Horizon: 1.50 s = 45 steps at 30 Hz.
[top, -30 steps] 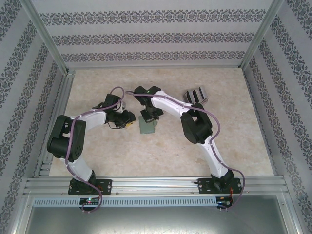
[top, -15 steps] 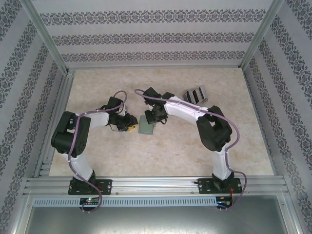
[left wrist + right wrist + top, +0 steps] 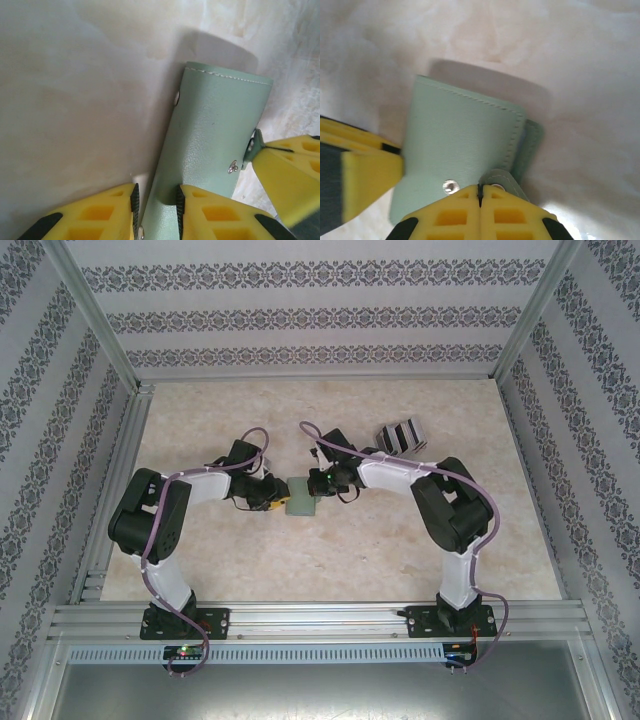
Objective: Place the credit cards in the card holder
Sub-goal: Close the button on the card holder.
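Note:
The card holder (image 3: 300, 500) is a sage-green wallet, folded shut on the marbled table (image 3: 330, 560), between the two arms. My left gripper (image 3: 156, 210) is part open at its left edge, with a gap between the black pads (image 3: 179, 205). It reaches in from the left in the top view (image 3: 276, 502). My right gripper (image 3: 480, 192) is shut on the wallet's small snap tab (image 3: 502, 179) and comes from the right (image 3: 318, 486). In the left wrist view that tab (image 3: 254, 145) sits in the right gripper's yellow fingers (image 3: 285, 175). The credit cards are hidden.
A grey upright slotted rack (image 3: 400, 433) with dark and light slabs stands behind the right arm. Aluminium frame rails (image 3: 320, 618) and patterned walls close in the table. Open tabletop lies in front of the wallet and at the far left.
My right arm has turned its gripper at the wallet's right edge, on the tab. The left gripper has stayed part open, shifting slightly right.

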Tool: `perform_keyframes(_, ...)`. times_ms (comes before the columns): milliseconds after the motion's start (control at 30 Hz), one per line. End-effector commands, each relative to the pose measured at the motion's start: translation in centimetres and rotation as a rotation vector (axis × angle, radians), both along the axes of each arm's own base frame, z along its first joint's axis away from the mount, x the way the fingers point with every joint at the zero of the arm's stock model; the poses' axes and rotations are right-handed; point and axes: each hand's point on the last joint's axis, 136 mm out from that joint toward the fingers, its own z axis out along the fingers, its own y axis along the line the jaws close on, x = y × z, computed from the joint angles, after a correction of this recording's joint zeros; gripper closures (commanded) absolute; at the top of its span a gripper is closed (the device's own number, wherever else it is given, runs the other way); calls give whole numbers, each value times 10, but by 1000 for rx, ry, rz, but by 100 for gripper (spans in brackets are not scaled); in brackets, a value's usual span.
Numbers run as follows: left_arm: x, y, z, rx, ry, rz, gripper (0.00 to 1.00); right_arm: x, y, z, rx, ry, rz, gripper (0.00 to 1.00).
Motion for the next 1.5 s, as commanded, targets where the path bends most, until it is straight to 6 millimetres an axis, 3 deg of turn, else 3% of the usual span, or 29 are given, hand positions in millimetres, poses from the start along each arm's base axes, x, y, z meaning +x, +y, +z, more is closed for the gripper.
perform_keyframes(0, 2, -10, -3, 3, -3, -9, 71, 4, 11, 34, 104, -67, 12, 94)
perform_keyframes(167, 1, -10, -5, 14, -1, -7, 71, 2, 7, 40, 143, -62, 22, 94)
perform_keyframes(300, 3, -12, -4, 15, -2, -11, 71, -3, 21, 33, 182, -19, 78, 94)
perform_keyframes(533, 3, -13, -5, 21, -2, -9, 71, -8, 27, 18, 198, 47, 103, 95)
perform_keyframes(967, 3, -12, -5, 35, -1, -10, 71, -8, 6, 13, 195, 71, 61, 95)
perform_keyframes(1467, 4, -13, -4, 32, -2, -9, 71, -12, 11, 9, 213, 100, 78, 95)
